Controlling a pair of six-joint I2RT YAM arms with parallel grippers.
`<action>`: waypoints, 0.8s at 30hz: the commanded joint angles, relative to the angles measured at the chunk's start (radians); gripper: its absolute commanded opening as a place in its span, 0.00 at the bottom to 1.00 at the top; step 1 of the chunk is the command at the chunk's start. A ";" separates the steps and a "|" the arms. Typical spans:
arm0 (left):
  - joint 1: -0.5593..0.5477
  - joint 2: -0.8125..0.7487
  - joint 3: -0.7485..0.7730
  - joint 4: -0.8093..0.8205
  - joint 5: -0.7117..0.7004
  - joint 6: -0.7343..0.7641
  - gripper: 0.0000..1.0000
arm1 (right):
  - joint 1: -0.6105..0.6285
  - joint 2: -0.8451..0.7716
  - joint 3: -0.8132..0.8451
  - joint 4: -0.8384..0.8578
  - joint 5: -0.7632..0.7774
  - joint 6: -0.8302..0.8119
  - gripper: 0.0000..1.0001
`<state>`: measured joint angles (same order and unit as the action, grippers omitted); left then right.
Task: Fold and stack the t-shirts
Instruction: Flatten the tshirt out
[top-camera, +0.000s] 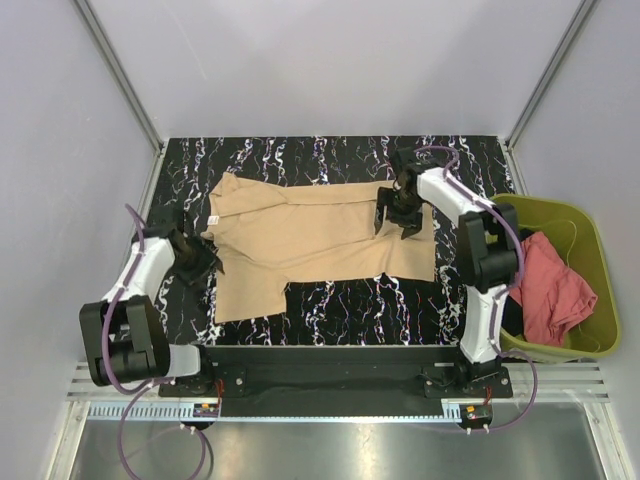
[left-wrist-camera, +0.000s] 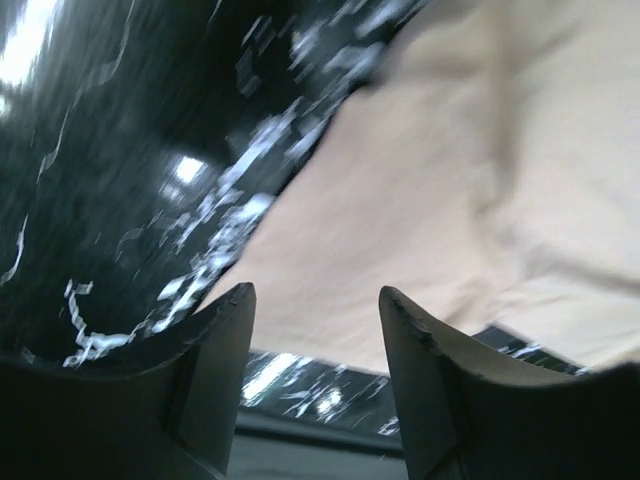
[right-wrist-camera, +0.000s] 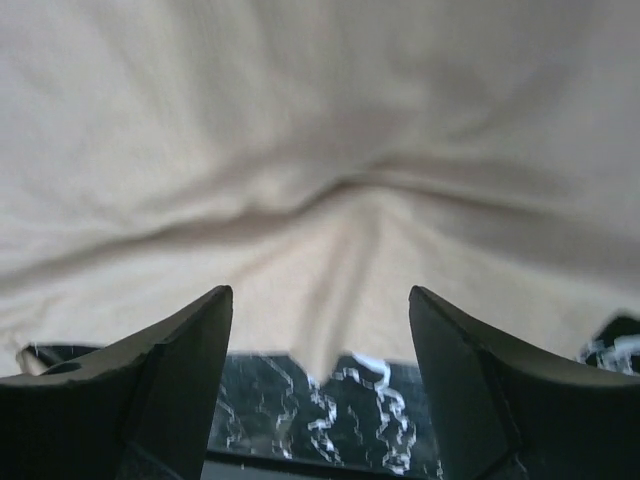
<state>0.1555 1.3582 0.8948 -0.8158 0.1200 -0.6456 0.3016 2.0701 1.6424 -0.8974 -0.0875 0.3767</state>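
**Top external and wrist views: tan-beige t-shirt (top-camera: 310, 240) on the counter (top-camera: 330, 155), both grippers parted**

Top external view. The tan-beige t-shirt lies spread and partly folded across the middle of the black marbled counter. The left gripper (top-camera: 205, 250) sits at the shirt's left side, near the counter's left edge. The right gripper (top-camera: 398, 212) rests over the shirt's right part, toward the far right corner. The salmon-red t-shirt (top-camera: 548, 290) lies crumpled in the olive-green bin (top-camera: 585, 225) beyond the counter's right edge.

Left wrist view (blurred). The left gripper (left-wrist-camera: 315, 295) has its jaws apart, holding nothing, above the shirt's (left-wrist-camera: 450, 200) edge and the counter (left-wrist-camera: 120, 200).

Right wrist view. The right gripper (right-wrist-camera: 320, 292) has its jaws wide, holding nothing. Creased tan cloth (right-wrist-camera: 320, 120) fills the view, with the counter (right-wrist-camera: 340, 410) below.
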 joint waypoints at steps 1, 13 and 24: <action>0.009 -0.039 -0.099 -0.063 -0.002 -0.046 0.57 | -0.002 -0.198 -0.079 -0.035 0.017 0.031 0.79; 0.007 -0.073 -0.160 -0.146 -0.125 -0.098 0.52 | -0.004 -0.392 -0.299 0.015 -0.026 0.044 0.79; -0.011 -0.056 -0.204 -0.141 -0.125 -0.115 0.50 | -0.004 -0.427 -0.382 0.046 -0.049 0.056 0.79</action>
<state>0.1539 1.2812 0.6834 -0.9680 0.0181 -0.7513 0.3004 1.6730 1.2690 -0.8829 -0.1123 0.4183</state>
